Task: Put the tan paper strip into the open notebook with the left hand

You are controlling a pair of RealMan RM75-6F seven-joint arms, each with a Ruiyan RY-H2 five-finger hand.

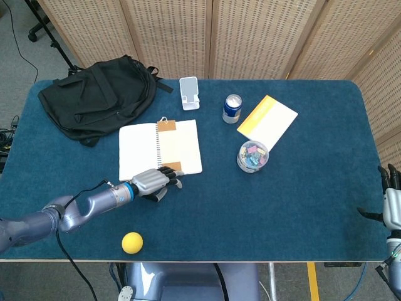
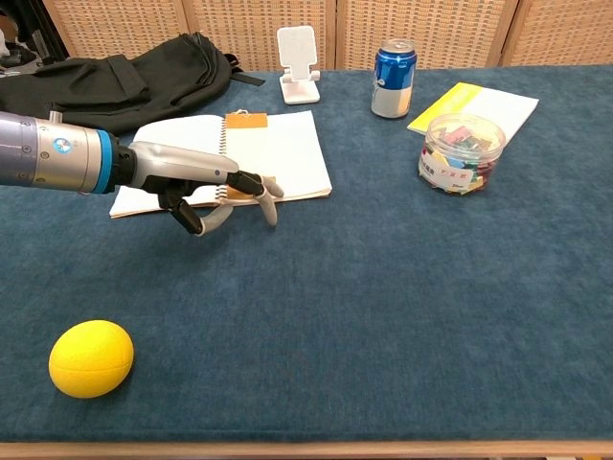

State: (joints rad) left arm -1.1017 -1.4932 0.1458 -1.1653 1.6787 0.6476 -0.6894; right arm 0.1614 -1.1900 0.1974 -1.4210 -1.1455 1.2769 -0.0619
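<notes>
The open spiral notebook (image 1: pixel 141 150) (image 2: pixel 287 153) lies left of the table's middle. A tan paper strip (image 1: pixel 175 166) (image 2: pixel 265 180) sits at the lower edge of its right page. My left hand (image 1: pixel 152 182) (image 2: pixel 196 182) reaches in from the left, and its fingertips (image 2: pixel 259 184) touch that strip at the notebook's near edge; most of the strip shows beside them. A second tan piece (image 1: pixel 166 126) (image 2: pixel 245 121) lies at the top of the notebook. My right hand (image 1: pixel 391 200) hangs at the table's right edge, fingers apart, holding nothing.
A black backpack (image 1: pixel 97 97) fills the back left. A white phone stand (image 1: pixel 189 93), a blue can (image 1: pixel 232 108), a yellow-and-white booklet (image 1: pixel 267 121) and a clear tub of clips (image 1: pixel 252 156) stand behind and to the right. A yellow ball (image 1: pixel 132 242) lies near the front edge.
</notes>
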